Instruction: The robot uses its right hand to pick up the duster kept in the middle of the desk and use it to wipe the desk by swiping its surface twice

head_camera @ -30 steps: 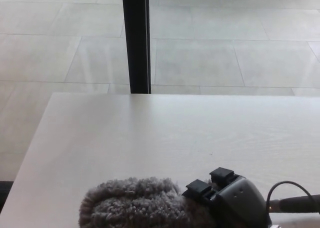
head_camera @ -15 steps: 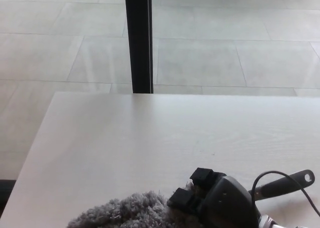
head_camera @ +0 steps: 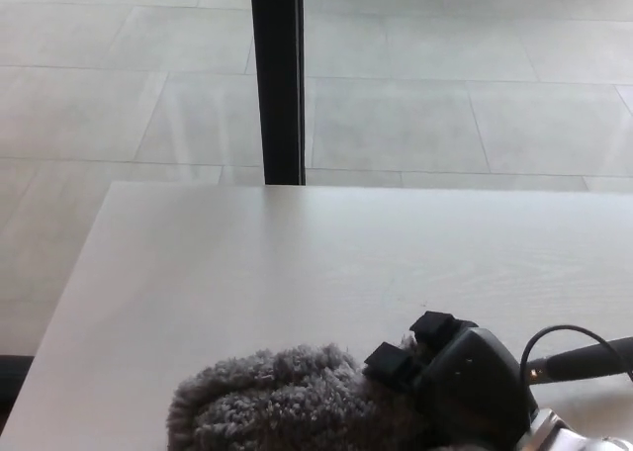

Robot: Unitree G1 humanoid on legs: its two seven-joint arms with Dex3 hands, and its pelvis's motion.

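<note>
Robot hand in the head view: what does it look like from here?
The right robot hand has a dark grey, rounded, glossy shell and two blocky black fingers. A thin black cable loops beside it. The left one is out of view.

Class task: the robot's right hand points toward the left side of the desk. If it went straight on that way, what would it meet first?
The right hand already grips the grey fluffy duster, whose head lies ahead of it. Beyond that, the desk looks bare to its left edge, though depth is uncertain.
</note>
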